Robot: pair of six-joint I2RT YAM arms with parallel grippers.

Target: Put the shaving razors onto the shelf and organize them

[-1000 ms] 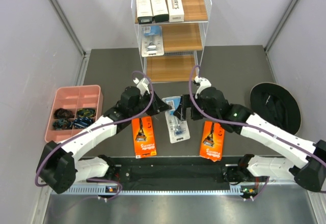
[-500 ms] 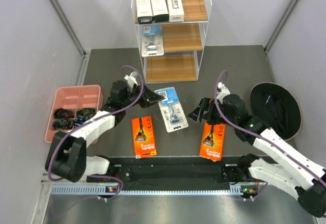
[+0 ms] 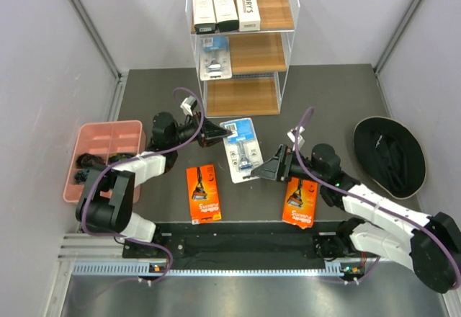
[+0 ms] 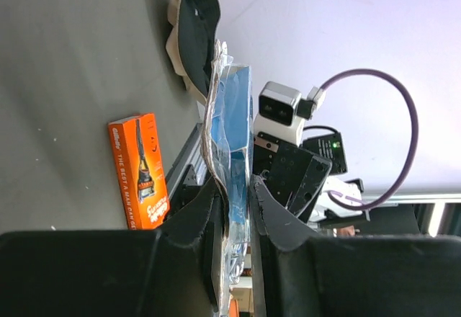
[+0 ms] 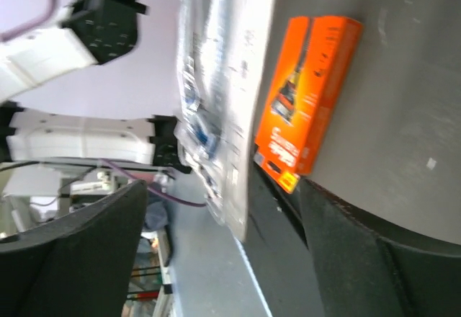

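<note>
Overhead view: the left gripper (image 3: 216,135) is clamped on one long edge of the blue blister pack (image 3: 240,149), which juts out past its fingertips. The right gripper (image 3: 268,168) sits just beside the pack's near corner with its jaws apart; we cannot tell whether it touches. Well ahead of both hands stands the shelf (image 3: 256,52), with three white boxes (image 3: 225,9) on the top tier and another blister pack (image 3: 215,57) on the middle one. The left orange card (image 3: 203,193) lies flat behind the left gripper, and the right orange card (image 3: 300,200) lies just behind the right one. Left wrist view: both fingers (image 4: 209,209) pinch the pack edge-on, so the grip looks firm; the right orange card (image 4: 142,169) lies beyond. Right wrist view: the fingers (image 5: 79,259) are spread wide and grasp nothing, with the pack (image 5: 216,94) ahead of them and the left orange card (image 5: 306,94) past it. We judge the step in hand to be handing this pack to the right gripper. Next, the right gripper should close on the pack's near end, then the left should open and let it go. Both cards remain.
</note>
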